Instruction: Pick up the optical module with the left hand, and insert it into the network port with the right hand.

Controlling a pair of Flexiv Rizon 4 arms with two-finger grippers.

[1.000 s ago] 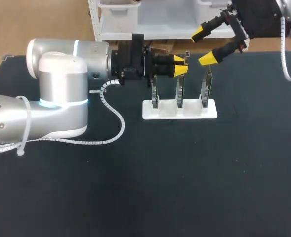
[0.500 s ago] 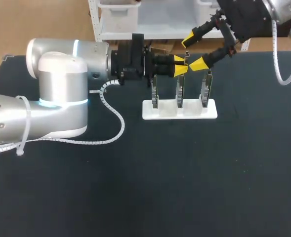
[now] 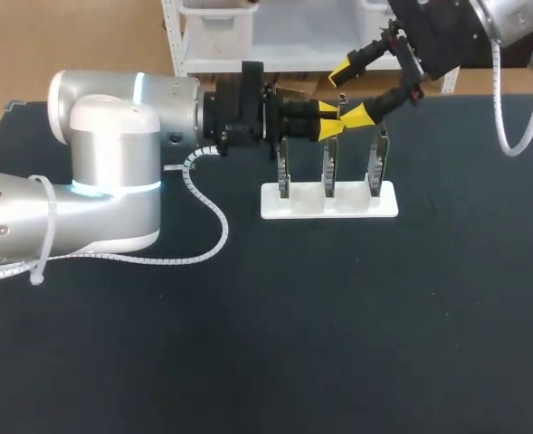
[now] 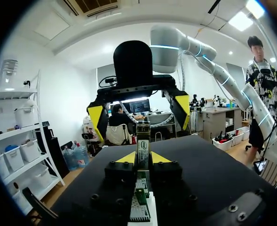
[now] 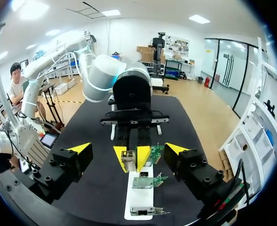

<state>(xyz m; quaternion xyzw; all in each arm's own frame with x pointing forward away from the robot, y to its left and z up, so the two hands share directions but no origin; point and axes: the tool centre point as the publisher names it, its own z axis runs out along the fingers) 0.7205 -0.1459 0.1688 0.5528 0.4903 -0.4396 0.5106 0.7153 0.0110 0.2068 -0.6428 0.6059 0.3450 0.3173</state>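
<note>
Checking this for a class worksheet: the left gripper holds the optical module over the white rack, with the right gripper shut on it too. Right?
No: the right wrist view shows the right gripper open, tips wide of the optical module. The left gripper does hold it over the white rack.

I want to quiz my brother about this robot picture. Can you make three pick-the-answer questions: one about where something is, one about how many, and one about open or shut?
1. Where is the optical module?
A) in a box
B) gripped in the left claw
C) plugged into a board

2. How many circuit boards stand on the white stand?
A) one
B) three
C) six

3. How is the right claw?
A) open
B) shut on the module
C) shut on a board

Answers:
1 B, the left claw's yellow tips pinch it from both sides.
2 B, three stand in a row.
3 A, its yellow tips are spread wide apart.
</note>
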